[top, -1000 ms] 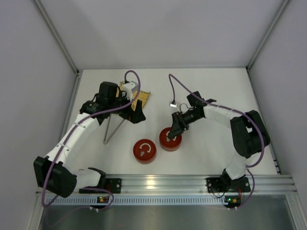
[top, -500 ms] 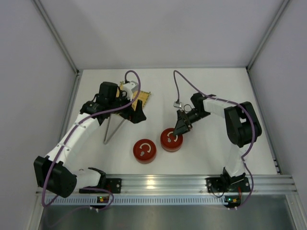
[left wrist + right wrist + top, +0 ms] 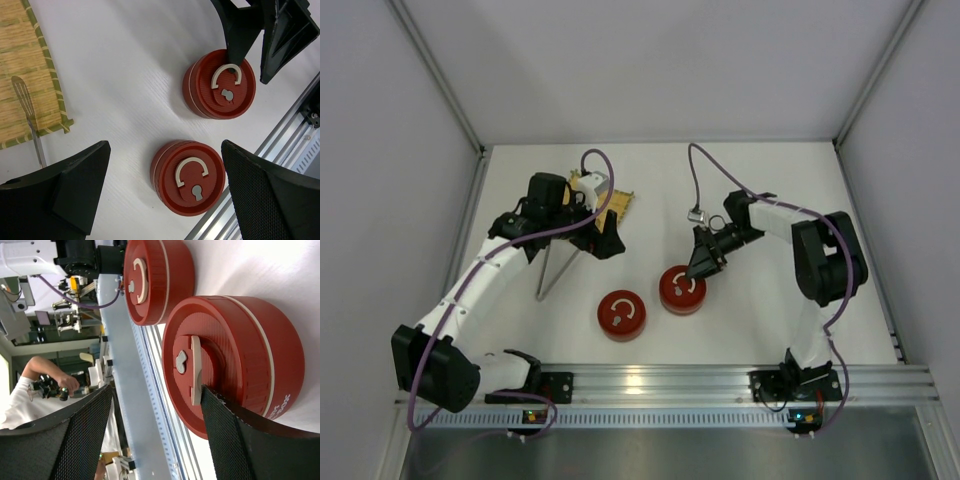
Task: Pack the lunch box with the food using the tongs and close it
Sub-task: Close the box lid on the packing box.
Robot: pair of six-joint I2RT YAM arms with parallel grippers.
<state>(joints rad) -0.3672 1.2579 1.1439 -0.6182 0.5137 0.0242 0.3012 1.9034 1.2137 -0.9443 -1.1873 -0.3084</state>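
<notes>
The white table [image 3: 770, 320] held the yellow woven mat [image 3: 22, 55] at far left, under my left arm. Two lidded red containers sat near centre: the right container [image 3: 681, 289] and, nearer, the left container [image 3: 622, 315]. The tongs [image 3: 551, 272] lay with their tip end on the mat. My right gripper [image 3: 700, 268] stood open, one fingertip at the right container's white handle [image 3: 196, 365], holding nothing. My left gripper [image 3: 595, 243] gaped wide, empty.

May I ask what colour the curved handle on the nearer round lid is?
Cream handle on a red lid; clearest in left wrist view.

Near red box [image 3: 235, 365] by parted jaws; far red box [image 3: 157, 280].
</notes>
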